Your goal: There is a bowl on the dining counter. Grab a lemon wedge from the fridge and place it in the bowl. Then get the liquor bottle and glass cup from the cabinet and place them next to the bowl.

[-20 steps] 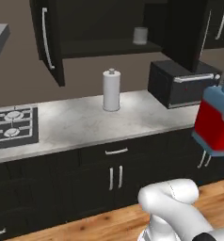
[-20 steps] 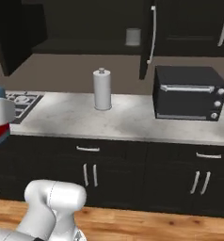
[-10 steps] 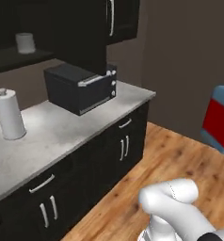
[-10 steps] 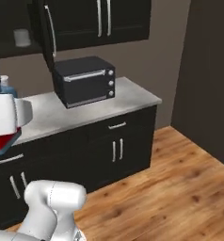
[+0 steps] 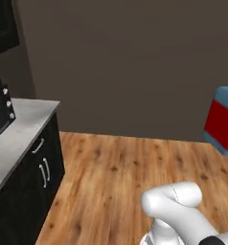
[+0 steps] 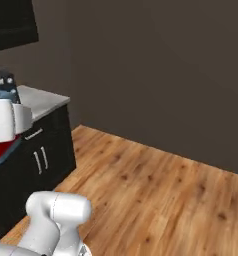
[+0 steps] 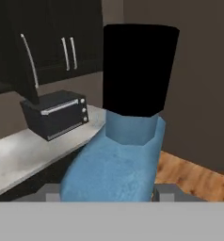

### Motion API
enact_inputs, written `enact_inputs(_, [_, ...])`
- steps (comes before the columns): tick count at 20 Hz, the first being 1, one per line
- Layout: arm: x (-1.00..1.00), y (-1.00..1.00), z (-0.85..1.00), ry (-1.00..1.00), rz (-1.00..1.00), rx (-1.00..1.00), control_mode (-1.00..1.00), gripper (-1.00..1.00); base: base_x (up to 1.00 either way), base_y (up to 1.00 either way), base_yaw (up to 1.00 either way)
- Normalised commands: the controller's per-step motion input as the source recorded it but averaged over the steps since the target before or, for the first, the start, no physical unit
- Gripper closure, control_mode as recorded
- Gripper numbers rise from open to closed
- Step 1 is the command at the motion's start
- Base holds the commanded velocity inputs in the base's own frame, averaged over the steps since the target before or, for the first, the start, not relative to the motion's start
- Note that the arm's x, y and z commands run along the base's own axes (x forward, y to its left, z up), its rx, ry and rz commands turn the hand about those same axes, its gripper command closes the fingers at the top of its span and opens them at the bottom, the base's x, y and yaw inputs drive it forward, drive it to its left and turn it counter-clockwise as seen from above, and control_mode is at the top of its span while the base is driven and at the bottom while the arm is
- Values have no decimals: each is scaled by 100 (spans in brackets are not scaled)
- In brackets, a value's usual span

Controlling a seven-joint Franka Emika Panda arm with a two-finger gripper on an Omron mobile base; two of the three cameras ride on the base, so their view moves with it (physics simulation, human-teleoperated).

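liquor bottle (image 7: 128, 141) held upright in the claw (image 7: 107, 193) — long axis vertical, black cap (image 7: 138, 68) at the top in the hand view, light blue shoulders sloping down beneath it. grey finger pads (image 7: 168, 192) pressed against either side of the body, jaws set fairly wide around it. red body with blue edge showing at the right border of the left base view (image 5: 224, 122), carried in the air above the wooden floor (image 5: 120, 177), well clear of the bench (image 5: 17, 129). seen also at the left edge of the right base view (image 6: 3, 145), partly hidden behind the white hand. black toaster oven (image 7: 55, 114) on the grey bench beyond, black cabinet (image 7: 52, 37) with silver bar handles above.
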Motion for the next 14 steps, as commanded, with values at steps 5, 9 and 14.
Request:
enact_inputs(5, [0, 0, 0, 0, 0, 0, 100, 100, 0, -69, -82])
enact_inputs(9, [0, 0, 0, 0, 0, 0, 100, 100, 14, -62, -73])
enact_inputs(14, [0, 0, 0, 0, 0, 0, 100, 100, 89, -11, -46])
